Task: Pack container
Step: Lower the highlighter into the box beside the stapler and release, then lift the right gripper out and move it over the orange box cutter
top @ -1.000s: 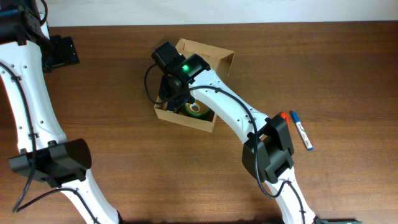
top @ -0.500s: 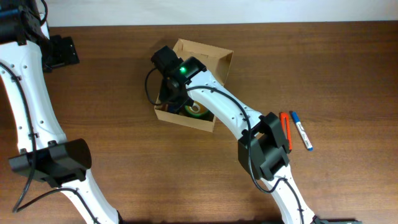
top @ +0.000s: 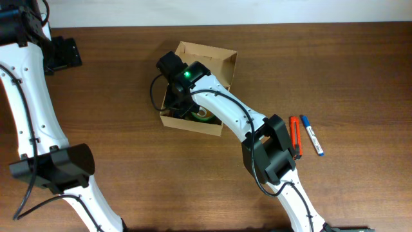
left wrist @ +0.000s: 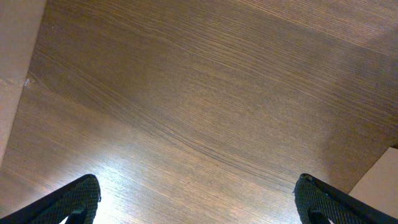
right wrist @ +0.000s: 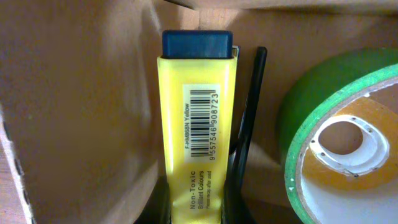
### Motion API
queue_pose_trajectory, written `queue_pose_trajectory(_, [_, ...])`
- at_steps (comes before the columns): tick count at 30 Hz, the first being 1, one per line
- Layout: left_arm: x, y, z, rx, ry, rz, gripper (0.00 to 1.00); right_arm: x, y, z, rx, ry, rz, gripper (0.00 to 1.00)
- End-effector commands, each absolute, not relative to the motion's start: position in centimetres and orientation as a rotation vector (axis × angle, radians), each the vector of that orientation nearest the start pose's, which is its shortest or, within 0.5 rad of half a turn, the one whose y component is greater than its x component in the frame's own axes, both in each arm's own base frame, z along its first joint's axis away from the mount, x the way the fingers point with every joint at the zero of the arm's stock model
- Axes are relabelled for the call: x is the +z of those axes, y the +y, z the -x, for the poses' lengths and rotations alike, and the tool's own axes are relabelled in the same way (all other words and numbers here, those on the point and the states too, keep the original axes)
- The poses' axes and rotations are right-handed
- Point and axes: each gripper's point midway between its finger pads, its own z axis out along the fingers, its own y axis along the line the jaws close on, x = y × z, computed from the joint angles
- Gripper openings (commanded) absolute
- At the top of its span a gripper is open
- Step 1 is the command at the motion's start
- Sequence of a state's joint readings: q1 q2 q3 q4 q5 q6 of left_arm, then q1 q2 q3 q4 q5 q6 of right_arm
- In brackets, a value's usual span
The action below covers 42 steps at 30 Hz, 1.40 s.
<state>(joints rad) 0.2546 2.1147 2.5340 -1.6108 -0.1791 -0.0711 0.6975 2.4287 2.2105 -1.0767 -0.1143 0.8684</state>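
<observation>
Over the last second the right arm has pushed further into the container [top: 205, 51]. Its elbow has swung clear of the orange box cutter, which now shows full-length beside the blue-capped marker [top: 311, 135]. The cardboard box has also turned a little on the tabletop [top: 335, 71], so the arm probably nudged it. I take this to mean the placing step is nearly done, with only the release left.

The right tool [right wrist: 198, 210] is clamped on a yellow highlighter [right wrist: 196, 112] and holds it low inside the box. The highlighter's dark blue cap points straight ahead of the tool, a cardboard wall stands just to the tool's left, and a green tape roll [right wrist: 336, 143] lies to its right. A thin black bar runs between highlighter and roll, and I cannot tell what it is. Whether the highlighter rests on the box floor is not visible.

The highlighter's label reads "F-HM858N Yellow" beside a barcode numbered 9 557546 908723. Below that it says "Non-Toxic" and what looks like "Brilliant Colours".

The left tool [left wrist: 199, 202] has its fingers wide apart over bare tabletop, well away from the box.
</observation>
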Motion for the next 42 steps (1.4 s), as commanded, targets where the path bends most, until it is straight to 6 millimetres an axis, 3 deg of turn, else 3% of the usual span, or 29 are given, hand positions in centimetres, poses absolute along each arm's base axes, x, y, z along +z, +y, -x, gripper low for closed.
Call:
queue_pose_trajectory(1, [27.9, 14.2, -42.2, 0.29, 2.692, 0.484, 0.99, 5.5, 36.9, -39.9, 0.435, 2.991, -0.234, 0.16])
queue_pose_trajectory(3, [27.9, 14.2, -42.2, 0.29, 2.692, 0.485, 0.99, 5.5, 36.9, -39.9, 0.435, 2.991, -0.234, 0.25])
queue_pose_trajectory(7, [27.9, 14.2, -42.2, 0.29, 2.692, 0.485, 0.99, 5.5, 36.9, -39.9, 0.435, 2.991, -0.234, 0.3])
queue_pose_trajectory(16, [27.9, 14.2, -42.2, 0.29, 2.692, 0.484, 0.99, 5.5, 36.8, -40.0, 0.434, 2.989, -0.227, 0.3])
queue_pose_trajectory(23, [27.9, 14.2, -42.2, 0.29, 2.692, 0.484, 0.99, 6.6, 36.4, -41.4, 0.452, 2.941, -0.165, 0.3])
queue_pose_trajectory(37, [27.9, 14.2, -42.2, 0.29, 2.692, 0.484, 0.99, 15.0, 34.4, -45.3, 0.455, 2.711, 0.062, 0.29])
queue_pose_trajectory(42, [27.9, 14.2, -42.2, 0.29, 2.692, 0.484, 0.99, 19.3, 31.1, -46.3, 0.307, 2.597, 0.155, 0.29])
